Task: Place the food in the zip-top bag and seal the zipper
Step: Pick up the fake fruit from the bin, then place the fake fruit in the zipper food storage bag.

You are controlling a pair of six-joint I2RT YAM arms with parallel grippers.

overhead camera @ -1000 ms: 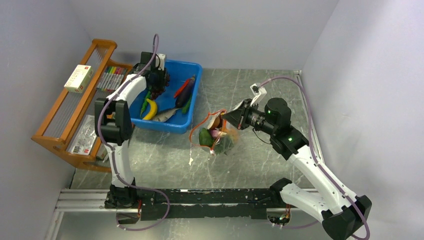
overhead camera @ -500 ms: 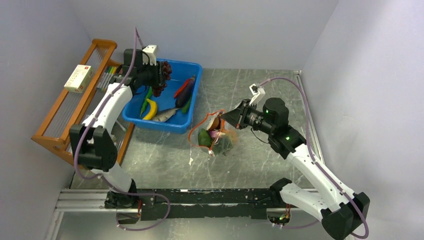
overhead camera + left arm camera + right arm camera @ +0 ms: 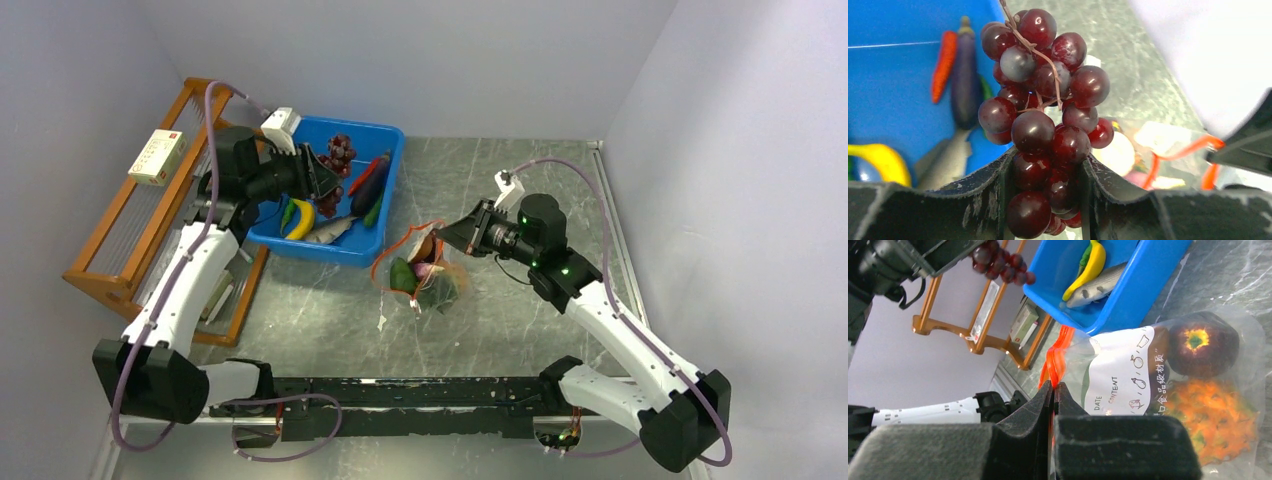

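Observation:
My left gripper is shut on the dark red grapes and holds them in the air above the blue bin. In the left wrist view the bunch is clamped between my fingers. The purple eggplant lies in the bin. My right gripper is shut on the zipper, the red strip, and holds the mouth of the zip-top bag up. Inside the bag lie the orange pineapple and a dark round piece.
The blue bin at the back left holds a banana, a fish, a red chilli and green pieces. A wooden rack with a white box stands along the left wall.
My left gripper has lifted the grapes out of the bin and turned towards the bag. My right gripper has shifted slightly left with the bag mouth.

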